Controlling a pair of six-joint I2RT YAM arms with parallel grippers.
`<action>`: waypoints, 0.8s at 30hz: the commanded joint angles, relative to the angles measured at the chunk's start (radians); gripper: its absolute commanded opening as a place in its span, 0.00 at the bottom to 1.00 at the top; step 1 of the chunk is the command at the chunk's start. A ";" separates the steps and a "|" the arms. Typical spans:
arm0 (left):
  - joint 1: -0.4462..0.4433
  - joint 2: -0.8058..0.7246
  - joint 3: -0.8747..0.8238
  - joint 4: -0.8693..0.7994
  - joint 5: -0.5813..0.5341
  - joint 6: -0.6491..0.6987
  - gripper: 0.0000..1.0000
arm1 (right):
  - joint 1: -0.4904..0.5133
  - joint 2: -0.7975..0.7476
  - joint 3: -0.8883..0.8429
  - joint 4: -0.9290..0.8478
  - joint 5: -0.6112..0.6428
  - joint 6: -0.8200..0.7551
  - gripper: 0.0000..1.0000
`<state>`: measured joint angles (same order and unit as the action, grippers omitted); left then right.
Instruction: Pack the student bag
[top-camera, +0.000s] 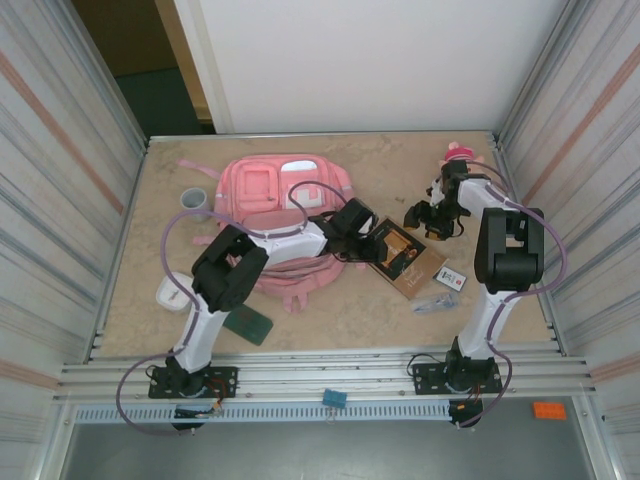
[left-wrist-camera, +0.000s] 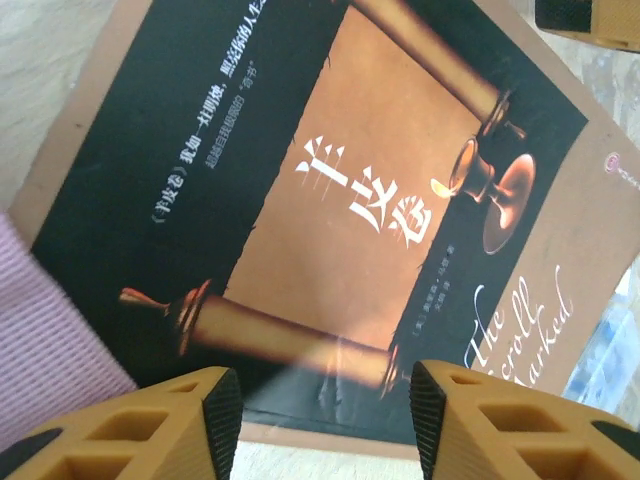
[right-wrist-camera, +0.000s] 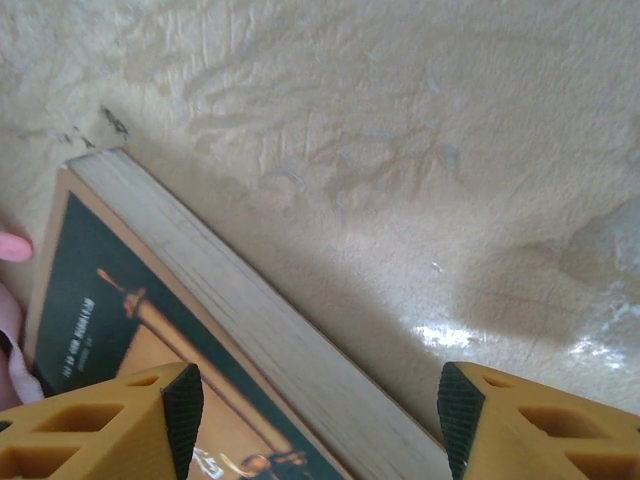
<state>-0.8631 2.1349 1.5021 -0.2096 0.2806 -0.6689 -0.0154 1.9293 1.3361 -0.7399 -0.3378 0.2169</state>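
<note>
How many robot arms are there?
2. The left arm reaches across the student bag to the book; the right arm bends over the right side of the table, by the book's edge. None looks hidden.

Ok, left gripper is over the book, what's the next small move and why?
Probably lower the left gripper onto the edge of the book and close: jaws open above the cover, holding nothing, book flat on the table beside the student bag.
</note>
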 joint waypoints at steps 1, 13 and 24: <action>0.017 -0.070 -0.108 -0.111 -0.045 0.052 0.51 | -0.003 -0.023 -0.063 -0.048 -0.011 -0.026 0.64; 0.021 -0.066 -0.126 -0.046 -0.024 0.005 0.51 | 0.063 -0.120 -0.270 0.050 -0.078 0.108 0.63; 0.025 0.115 0.132 0.012 -0.027 -0.030 0.50 | 0.086 -0.249 -0.347 0.108 -0.107 0.222 0.62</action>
<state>-0.8276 2.1773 1.5539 -0.2474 0.2424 -0.6872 0.0410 1.7218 0.9989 -0.6071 -0.3611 0.3779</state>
